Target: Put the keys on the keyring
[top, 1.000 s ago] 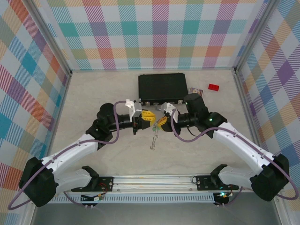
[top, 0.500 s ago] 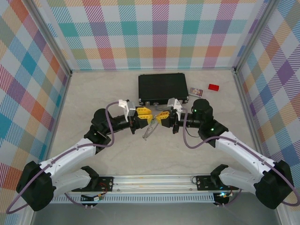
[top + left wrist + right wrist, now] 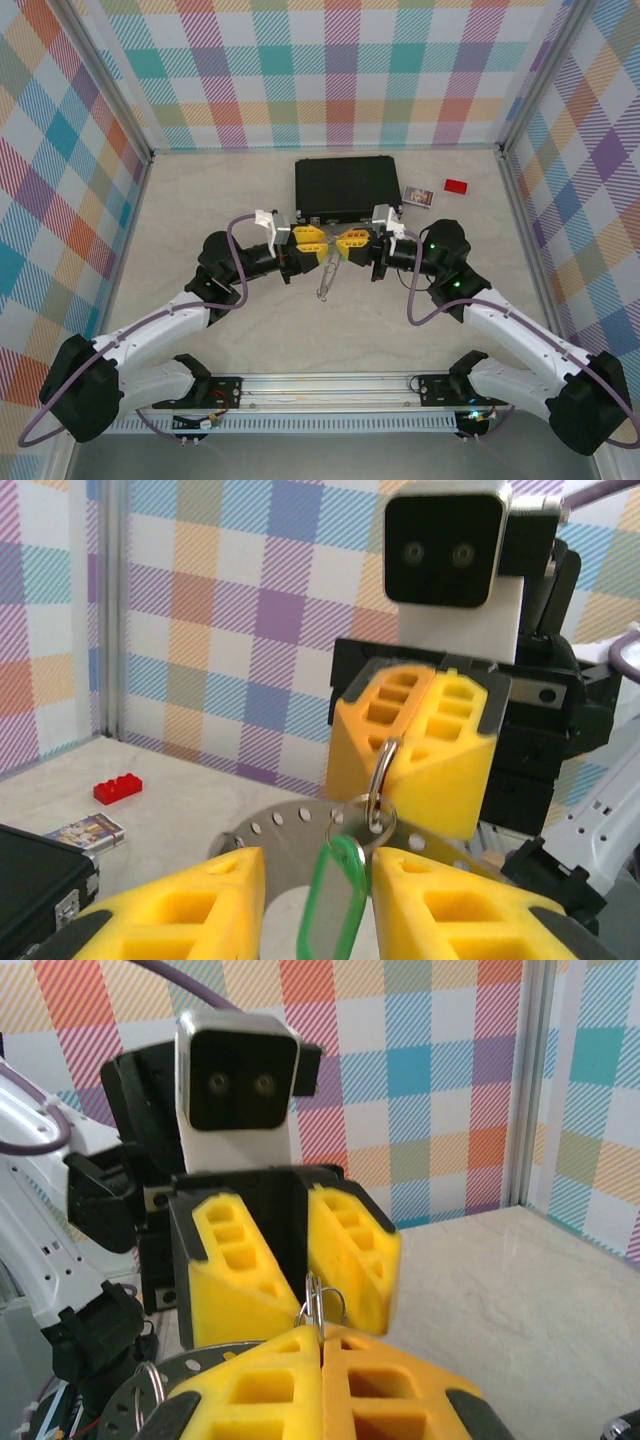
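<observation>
While the two arms meet nose to nose above the pale, matte surface (image 3: 200, 200), in front of the hard black case (image 3: 345, 186), the work hangs where both can reach it. The right gripper (image 3: 320, 1345) is pressed fully together on a thin wire split ring (image 3: 380, 780), I'd guess to steady it. The left gripper (image 3: 318, 870) stands part open, its ribbed yellow fingers flanking the work without clamping. The keyring (image 3: 270, 830), a flat grey perforated hoop, sits just behind; what carries it I cannot tell. The key (image 3: 335, 900), with its glossy green tag, dangles from the split ring.
</observation>
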`<action>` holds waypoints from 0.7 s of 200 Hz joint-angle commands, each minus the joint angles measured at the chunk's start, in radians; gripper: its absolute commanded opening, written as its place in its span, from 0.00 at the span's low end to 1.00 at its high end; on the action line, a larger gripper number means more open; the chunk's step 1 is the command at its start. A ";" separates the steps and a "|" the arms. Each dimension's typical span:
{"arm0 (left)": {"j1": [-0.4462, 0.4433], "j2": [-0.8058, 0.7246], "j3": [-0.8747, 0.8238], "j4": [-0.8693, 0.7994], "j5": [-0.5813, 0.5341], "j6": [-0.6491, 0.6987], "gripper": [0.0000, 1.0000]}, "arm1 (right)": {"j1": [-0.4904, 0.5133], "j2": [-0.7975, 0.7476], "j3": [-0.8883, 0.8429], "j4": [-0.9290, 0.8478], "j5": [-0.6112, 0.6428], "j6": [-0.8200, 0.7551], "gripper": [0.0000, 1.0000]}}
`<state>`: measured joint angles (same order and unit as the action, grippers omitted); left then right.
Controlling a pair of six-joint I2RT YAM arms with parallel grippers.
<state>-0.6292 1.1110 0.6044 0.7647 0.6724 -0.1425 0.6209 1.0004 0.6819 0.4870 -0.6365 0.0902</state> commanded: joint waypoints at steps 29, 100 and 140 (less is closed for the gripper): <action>0.003 0.035 -0.003 0.097 0.084 -0.057 0.39 | -0.012 -0.027 -0.002 0.097 -0.002 0.051 0.00; -0.004 0.051 0.016 0.077 0.075 -0.046 0.40 | -0.012 -0.005 0.009 0.122 -0.013 0.079 0.00; -0.010 0.068 0.026 0.109 0.096 -0.055 0.28 | -0.013 0.003 0.013 0.122 -0.018 0.088 0.00</action>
<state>-0.6323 1.1687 0.6048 0.8150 0.7372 -0.1936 0.6144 1.0023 0.6819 0.5438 -0.6411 0.1574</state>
